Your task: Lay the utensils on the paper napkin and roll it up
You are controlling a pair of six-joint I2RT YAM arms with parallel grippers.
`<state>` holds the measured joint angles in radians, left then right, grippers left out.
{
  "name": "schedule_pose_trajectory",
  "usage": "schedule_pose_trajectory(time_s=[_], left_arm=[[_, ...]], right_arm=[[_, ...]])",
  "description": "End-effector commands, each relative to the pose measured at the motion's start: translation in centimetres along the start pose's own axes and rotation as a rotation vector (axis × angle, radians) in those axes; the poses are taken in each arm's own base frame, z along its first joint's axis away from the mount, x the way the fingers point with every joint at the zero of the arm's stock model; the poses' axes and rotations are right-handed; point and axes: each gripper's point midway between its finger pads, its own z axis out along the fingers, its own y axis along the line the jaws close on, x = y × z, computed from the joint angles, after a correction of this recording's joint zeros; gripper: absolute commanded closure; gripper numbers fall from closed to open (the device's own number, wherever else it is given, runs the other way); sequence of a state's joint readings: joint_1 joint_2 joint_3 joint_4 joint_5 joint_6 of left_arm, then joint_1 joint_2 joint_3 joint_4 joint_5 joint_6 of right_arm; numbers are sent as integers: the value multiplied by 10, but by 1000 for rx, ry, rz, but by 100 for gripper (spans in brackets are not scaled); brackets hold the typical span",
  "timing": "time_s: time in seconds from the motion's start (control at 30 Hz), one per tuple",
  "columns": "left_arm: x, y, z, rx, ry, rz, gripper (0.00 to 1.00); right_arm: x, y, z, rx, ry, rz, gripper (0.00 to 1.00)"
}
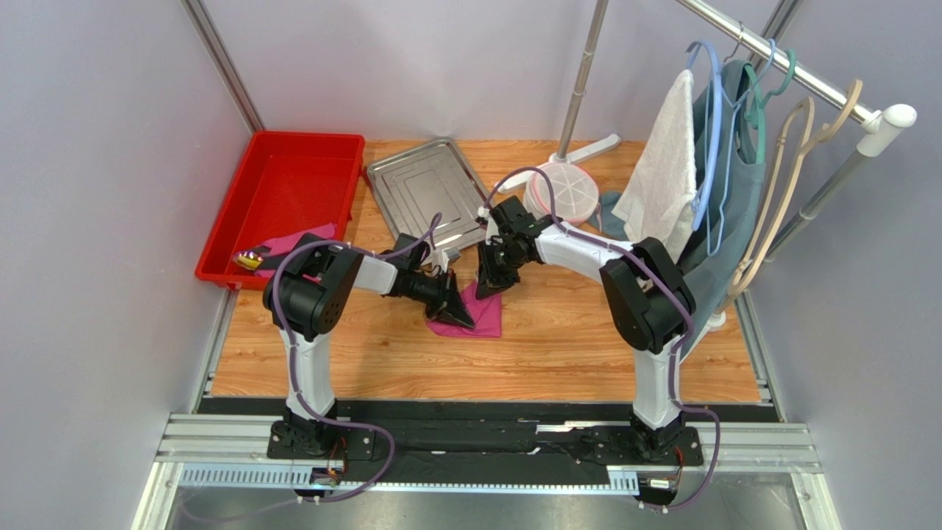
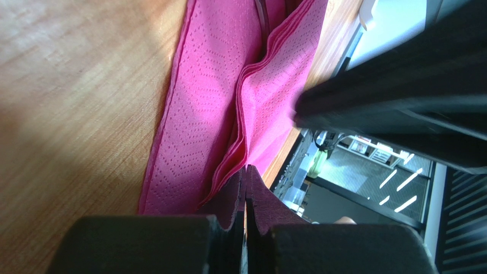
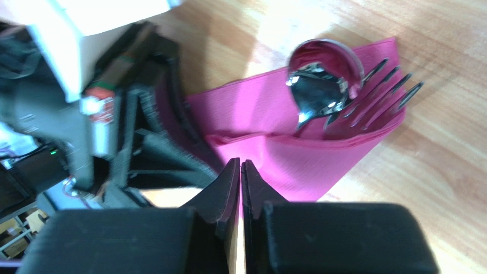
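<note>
My left gripper [image 2: 247, 169] is squeezed tight on a folded edge of the paper napkin [image 2: 194, 125], at the bottom middle of its view. My right gripper [image 3: 240, 164] is nearly shut above the napkin, with nothing in it. The napkin is thin and pink, bumpy with tiny dots, and lies folded over on the smooth wooden table [image 3: 446, 171]. The shiny metal utensils [image 3: 328, 91] are tucked inside it. The round spoon [image 3: 320, 68] and the pointy fork [image 3: 377, 94] poke out at the upper right.
</note>
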<state>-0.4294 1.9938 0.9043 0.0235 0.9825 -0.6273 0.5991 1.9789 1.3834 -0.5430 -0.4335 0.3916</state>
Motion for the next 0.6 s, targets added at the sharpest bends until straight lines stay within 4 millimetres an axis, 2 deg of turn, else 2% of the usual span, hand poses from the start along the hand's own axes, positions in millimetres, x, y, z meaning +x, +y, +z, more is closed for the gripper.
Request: schedule_pose_trajectory(time_s=[0.0, 0.1, 0.23, 0.43, 0.57], left_arm=[[-5, 19, 4, -69, -35, 8, 100], [-10, 10, 1, -44, -60, 38, 99], [-23, -12, -4, 27, -121, 114, 87], [-36, -38, -13, 53, -162, 162, 82], [-37, -46, -9, 60, -165, 168, 82]], right_arm=[[0, -17, 17, 46, 2, -29, 94], [1, -25, 25, 65, 8, -41, 95], [5, -37, 37, 85, 28, -58, 97], [1, -45, 39, 117, 15, -51, 97], [2, -48, 40, 127, 18, -29, 98]])
